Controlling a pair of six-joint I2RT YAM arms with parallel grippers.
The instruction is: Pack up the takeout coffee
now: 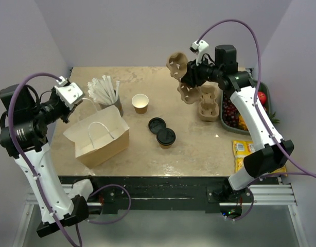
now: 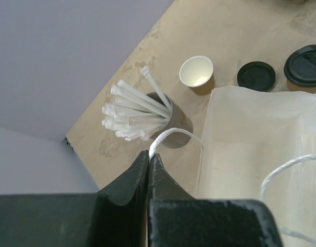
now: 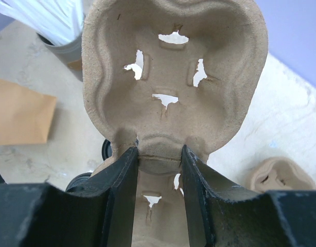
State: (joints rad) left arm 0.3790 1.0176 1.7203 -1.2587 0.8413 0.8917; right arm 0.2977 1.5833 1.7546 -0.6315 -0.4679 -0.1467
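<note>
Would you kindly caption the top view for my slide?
Left gripper pinches the bag handle while right gripper holds a cup carrier aloft; the coffee stands on the table.

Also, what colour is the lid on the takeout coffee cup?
Black. The lid shows best in the left wrist view.

Paper bag [image 1: 101, 136] at left front of table [image 1: 199, 149], its handle pinched in left gripper [image 2: 148, 154], straw cup [image 1: 116, 105] just behind bag, lidless cup [image 1: 140, 103] right of straw cup, loose lid [image 1: 156, 124] at centre, takeout coffee [image 1: 165, 137] just beside and nearer, cup carrier [image 1: 179, 72] aloft in right gripper [image 3: 158, 152] at rear right, second carrier [image 1: 209, 105] on table below it.
</note>
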